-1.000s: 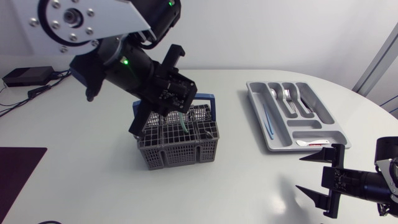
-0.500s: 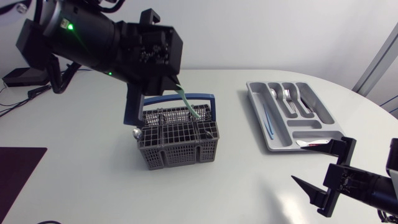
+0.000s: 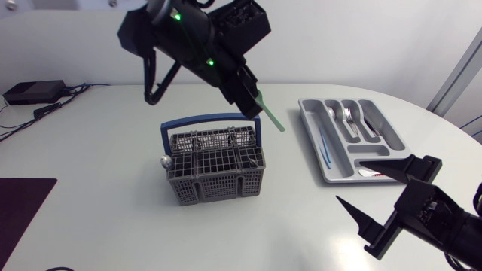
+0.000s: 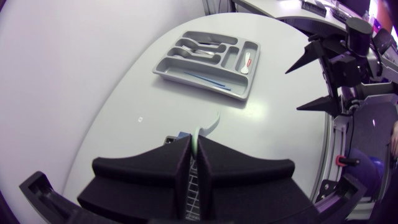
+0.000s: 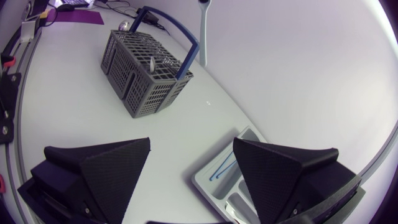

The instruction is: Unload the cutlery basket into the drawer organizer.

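High above the grey cutlery basket with its blue handle, my left gripper is shut on a pale green plastic utensil, which slants down to the right. In the left wrist view the utensil sticks out ahead of the closed fingers, and the grey drawer organizer lies far ahead. The organizer holds a blue utensil, metal cutlery and a small red-and-white piece. A metal spoon stands at the basket's left side. My right gripper is open and empty, raised in front of the organizer.
A black box sits at the table's back left. A dark mat lies at the front left edge. The table's curved edge runs close behind and right of the organizer.
My left arm has lifted the green utensil out of the basket and swung it up and right, towards the organizer. My right gripper has risen clear of its earlier place and stays open.
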{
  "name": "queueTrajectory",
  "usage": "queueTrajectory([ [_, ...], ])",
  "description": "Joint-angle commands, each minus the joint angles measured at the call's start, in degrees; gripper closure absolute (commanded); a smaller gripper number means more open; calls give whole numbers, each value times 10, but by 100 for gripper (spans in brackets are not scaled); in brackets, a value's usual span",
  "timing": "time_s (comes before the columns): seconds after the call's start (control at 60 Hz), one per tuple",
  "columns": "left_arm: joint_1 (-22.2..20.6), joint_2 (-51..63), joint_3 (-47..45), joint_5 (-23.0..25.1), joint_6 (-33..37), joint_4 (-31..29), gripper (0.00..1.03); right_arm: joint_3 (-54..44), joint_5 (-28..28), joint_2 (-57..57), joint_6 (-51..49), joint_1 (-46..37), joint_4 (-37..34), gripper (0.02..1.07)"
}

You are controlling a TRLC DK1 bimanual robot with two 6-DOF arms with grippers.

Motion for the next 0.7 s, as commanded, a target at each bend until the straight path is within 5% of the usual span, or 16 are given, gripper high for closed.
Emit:
queueTrajectory([
  [0.0, -15, 24, 32, 7, -70, -2, 100, 27, 35, 22, 69, 55, 17, 14],
  [0.267, -53, 75, 72, 7, -152, -6, 100, 80, 93, 132, 136, 128, 83, 25],
  [0.433, -74, 109, 108, 7, -189, -24, 100, 91, 172, 168, 143, 179, 137, 45],
  [0.683, -82, 140, 148, 11, -217, -44, 100, 91, 258, 221, 144, 221, 210, 52],
])
